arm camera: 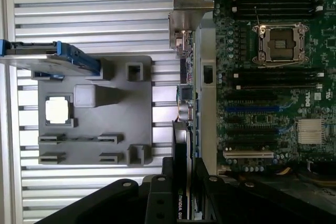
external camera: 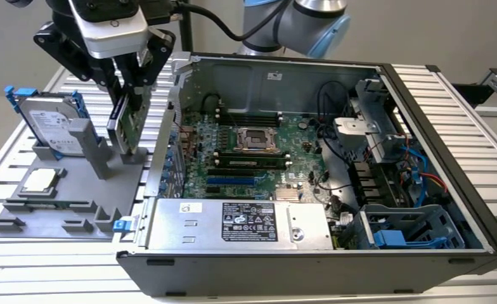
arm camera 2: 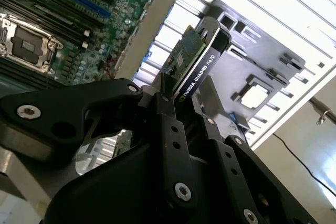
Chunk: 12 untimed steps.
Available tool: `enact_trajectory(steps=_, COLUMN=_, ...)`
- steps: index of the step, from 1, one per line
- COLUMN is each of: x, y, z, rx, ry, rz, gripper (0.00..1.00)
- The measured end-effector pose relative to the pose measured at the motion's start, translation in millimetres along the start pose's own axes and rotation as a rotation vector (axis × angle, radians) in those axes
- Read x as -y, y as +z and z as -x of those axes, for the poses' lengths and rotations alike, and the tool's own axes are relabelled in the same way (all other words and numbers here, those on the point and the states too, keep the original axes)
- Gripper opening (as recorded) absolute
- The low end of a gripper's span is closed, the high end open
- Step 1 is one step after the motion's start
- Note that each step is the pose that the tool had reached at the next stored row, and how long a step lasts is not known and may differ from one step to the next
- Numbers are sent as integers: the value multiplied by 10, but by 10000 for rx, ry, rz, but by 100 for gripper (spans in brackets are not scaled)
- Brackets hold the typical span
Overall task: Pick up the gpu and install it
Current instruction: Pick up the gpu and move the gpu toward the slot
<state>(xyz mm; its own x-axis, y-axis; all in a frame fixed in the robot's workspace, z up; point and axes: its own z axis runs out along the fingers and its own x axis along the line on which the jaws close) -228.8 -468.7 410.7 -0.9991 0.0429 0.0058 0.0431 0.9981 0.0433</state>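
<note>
We see the tool (external camera: 129, 95) pinching the gpu (external camera: 127, 126) by its upper edge, with its fingers pressed against both faces of the card. The gpu hangs upright and edge-on at the corner of the grey holder (external camera: 83, 190) on the worktop (external camera: 45, 266), just beside the open computer case (external camera: 248, 79). We cannot tell whether its lower end touches the holder. In the second wrist view its green board faces the motherboard (arm camera 2: 63, 14) and its black shroud faces the holder. The hard drive (external camera: 52, 123) and the CPU chip (external camera: 41, 182) sit in the holder.
</note>
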Motion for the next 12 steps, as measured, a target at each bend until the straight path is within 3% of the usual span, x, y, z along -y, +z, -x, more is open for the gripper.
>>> enact_trajectory(steps=12, x=-5, y=-1, z=112, rx=0, ry=0, rz=0, gripper=0)
